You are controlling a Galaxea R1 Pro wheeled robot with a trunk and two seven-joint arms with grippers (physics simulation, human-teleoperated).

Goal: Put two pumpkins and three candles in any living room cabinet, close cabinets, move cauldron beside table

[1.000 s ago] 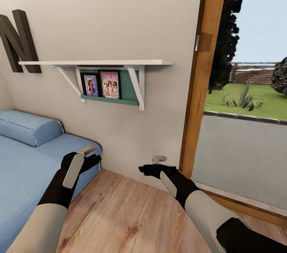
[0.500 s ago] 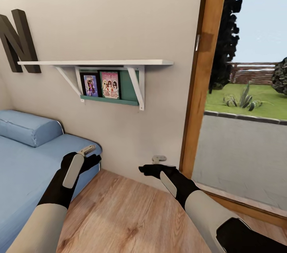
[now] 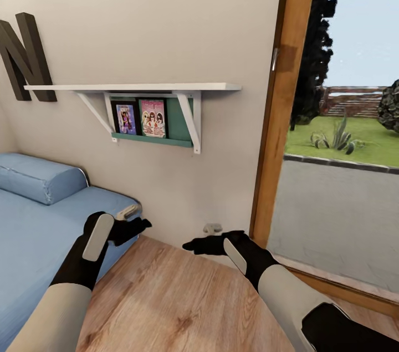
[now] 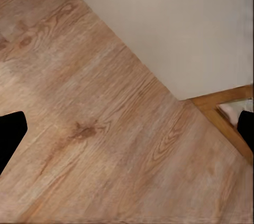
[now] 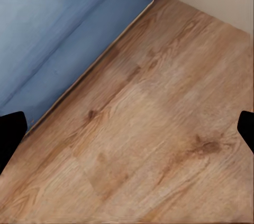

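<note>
Facing a beige wall [image 3: 166, 19] over wood floor [image 3: 166, 296].

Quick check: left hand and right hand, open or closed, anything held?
Left hand: open, empty, fingers spread over the wood floor.
Right hand: open, empty, also over the wood floor.

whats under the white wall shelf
Under the white shelf hangs a teal rack between two white brackets, holding two colourful covers that face out. Whatever sits behind those covers is hidden.
</note>
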